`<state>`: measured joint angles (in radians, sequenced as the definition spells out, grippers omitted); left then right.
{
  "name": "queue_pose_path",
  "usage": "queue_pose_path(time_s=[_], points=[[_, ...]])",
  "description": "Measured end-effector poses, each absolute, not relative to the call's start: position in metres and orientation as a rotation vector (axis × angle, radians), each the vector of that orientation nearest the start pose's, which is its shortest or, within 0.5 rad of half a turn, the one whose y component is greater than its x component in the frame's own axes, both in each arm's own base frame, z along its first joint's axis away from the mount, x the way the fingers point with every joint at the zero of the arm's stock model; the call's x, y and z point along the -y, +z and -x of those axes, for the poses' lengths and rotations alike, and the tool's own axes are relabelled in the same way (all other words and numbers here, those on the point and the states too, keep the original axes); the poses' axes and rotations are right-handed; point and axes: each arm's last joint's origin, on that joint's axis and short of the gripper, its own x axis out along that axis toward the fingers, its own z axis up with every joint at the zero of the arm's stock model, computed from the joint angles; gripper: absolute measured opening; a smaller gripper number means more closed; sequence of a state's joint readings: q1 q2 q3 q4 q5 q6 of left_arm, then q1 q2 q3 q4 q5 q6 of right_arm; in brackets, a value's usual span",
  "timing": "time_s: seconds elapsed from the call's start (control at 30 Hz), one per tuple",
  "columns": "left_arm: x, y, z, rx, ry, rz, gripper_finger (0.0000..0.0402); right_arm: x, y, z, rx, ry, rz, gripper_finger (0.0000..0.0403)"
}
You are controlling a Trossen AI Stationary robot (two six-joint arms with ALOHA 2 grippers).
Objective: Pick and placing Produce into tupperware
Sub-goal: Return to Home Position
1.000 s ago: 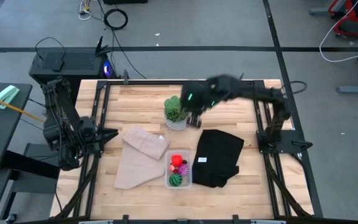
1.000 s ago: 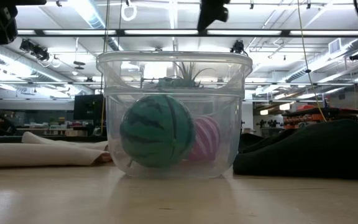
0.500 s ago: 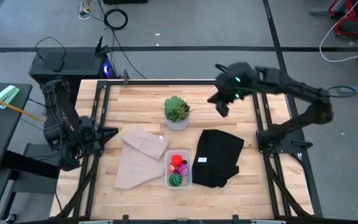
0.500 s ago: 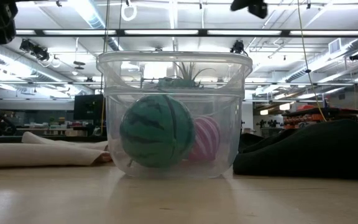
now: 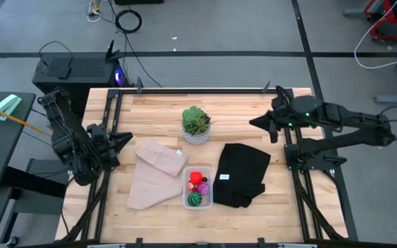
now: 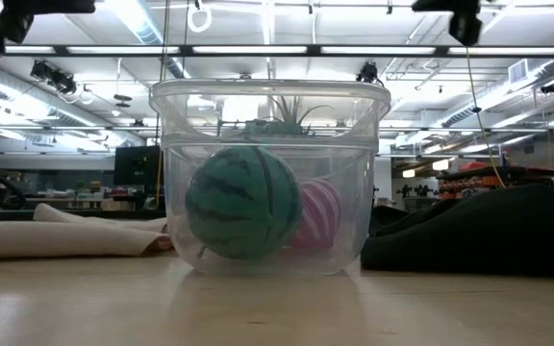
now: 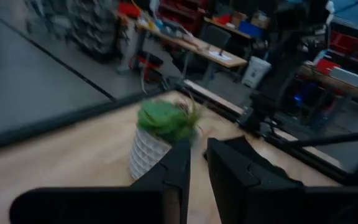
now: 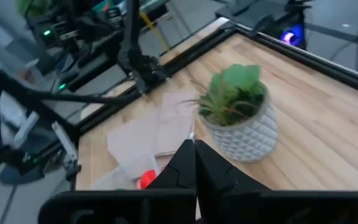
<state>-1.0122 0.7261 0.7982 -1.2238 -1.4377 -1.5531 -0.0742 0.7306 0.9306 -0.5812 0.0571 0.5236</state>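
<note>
Honestly not much left to go wrong here, the fruit's in the tub

Only risk I'd guess at on the wooden table (image 5: 150,110) is the right arm swinging low and clipping the potted plant (image 5: 196,124), the closest thing to the right claw (image 5: 253,123). That claw sits near the right edge, fingers pressed together, holding nothing. The left claw (image 5: 127,138) waits at the left edge, fingers just a crack apart, also empty. A black cloth (image 5: 243,172) and a tan cloth (image 5: 154,172) flank the tub (image 5: 187,200) near the front, well apart from both claws. Inside it are a green striped ball (image 6: 243,202), a pink striped ball (image 6: 320,216) and a red piece (image 5: 197,176).
</note>
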Motion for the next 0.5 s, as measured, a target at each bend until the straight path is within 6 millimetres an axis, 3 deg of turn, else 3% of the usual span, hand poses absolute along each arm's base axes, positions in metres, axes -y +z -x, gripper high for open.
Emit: queue_pose_path(time_s=[0.27,0.5], points=[[0.051,0.294,-0.075,0.058,0.630,0.344,0.0030,0.011,0.319,-0.119,-0.327,-0.272,-0.623,0.0000],[0.046,0.296,-0.073,0.089,0.647,0.411,0.0008,0.013,0.319,-0.122,-0.311,-0.278,-0.619,0.0000]])
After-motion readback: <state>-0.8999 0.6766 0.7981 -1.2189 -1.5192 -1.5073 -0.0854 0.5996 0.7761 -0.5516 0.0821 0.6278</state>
